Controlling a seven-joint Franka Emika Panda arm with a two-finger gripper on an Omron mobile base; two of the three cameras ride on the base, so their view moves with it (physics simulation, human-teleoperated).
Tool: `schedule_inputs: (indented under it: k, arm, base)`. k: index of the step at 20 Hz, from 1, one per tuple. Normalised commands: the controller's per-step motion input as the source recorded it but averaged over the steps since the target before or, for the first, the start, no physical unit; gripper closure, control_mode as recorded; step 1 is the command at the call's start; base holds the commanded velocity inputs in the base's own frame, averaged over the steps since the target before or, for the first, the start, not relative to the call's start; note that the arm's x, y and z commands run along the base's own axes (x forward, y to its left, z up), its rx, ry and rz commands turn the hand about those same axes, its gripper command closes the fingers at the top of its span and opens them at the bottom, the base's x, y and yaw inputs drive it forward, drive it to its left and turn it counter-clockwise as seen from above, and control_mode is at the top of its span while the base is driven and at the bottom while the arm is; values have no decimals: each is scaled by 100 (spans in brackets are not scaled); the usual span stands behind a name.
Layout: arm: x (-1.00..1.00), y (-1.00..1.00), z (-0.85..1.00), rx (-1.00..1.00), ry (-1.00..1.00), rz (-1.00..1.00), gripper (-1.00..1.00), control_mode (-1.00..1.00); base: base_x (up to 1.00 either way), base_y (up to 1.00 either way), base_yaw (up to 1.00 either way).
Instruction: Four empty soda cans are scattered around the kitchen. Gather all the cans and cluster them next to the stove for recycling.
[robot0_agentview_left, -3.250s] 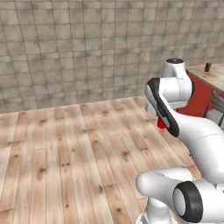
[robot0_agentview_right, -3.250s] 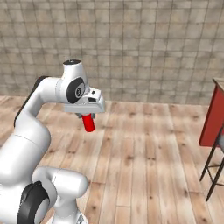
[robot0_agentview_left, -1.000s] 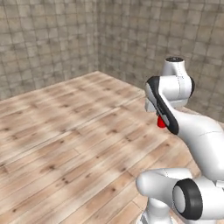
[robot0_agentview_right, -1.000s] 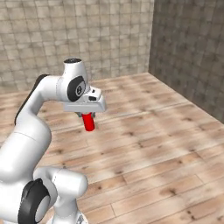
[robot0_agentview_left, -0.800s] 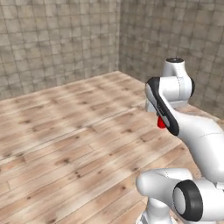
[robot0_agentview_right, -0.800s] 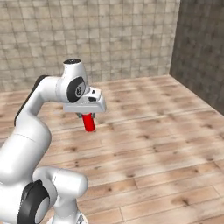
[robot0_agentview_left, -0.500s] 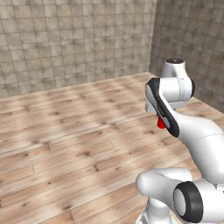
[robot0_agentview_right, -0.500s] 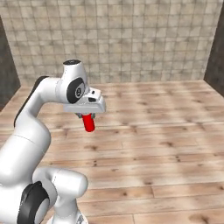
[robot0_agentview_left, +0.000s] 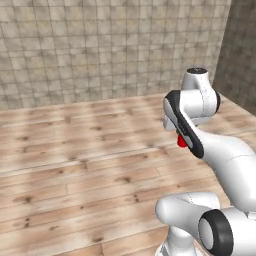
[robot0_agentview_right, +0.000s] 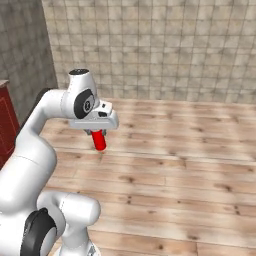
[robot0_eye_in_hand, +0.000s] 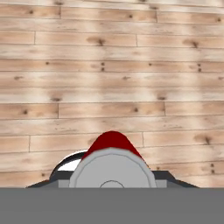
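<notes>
1. Left base view: The white arm is rising from the lower right of the frame and bending toward the middle right. A small part of a red soda can (robot0_agentview_left: 182, 142) is peeking out from behind the dark-edged forearm, right of centre. The tool itself is hiding behind the arm here. A wood plank floor (robot0_agentview_left: 80, 170) is filling the lower half of the frame, and a tan tiled wall (robot0_agentview_left: 100, 45) is running across the top, meeting a darker wall at the upper right corner.

2. Right base view: The arm is rising from the lower left, and its hand is sitting left of centre. The tool (robot0_agentview_right: 98, 134) is pointing downward and is closed around the top of the red soda can (robot0_agentview_right: 100, 141), which is hanging upright below it, well above the floor (robot0_agentview_right: 190, 165). A sliver of red cabinet (robot0_agentview_right: 6, 120) is showing at the left edge of the frame.

3. Hand view: The camera is looking straight down along the can. The silver top and red body of the soda can (robot0_eye_in_hand: 112, 151) are sitting at the bottom centre of the frame, pinched between the dark fingertips (robot0_eye_in_hand: 63, 165) on either side. Floor planks (robot0_eye_in_hand: 109, 65) are running horizontally across the rest of the frame.
</notes>
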Motion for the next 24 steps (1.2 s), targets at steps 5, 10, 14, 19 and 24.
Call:
schedule_inputs:
  k: [5,10,14,19,24]
  arm:
    - [0,0,0,0,0,0,100,100]
    - [0,0,0,0,0,0,100,100]
    - [0,0,0,0,0,0,100,100]
    - [0,0,0,0,0,0,100,100]
    - [0,0,0,0,0,0,100,100]
  base:
    - [80,-22,24]
    - [83,-29,21]
    - [69,-49,11]
    - [46,-67,2]
    - [24,-74,-11]
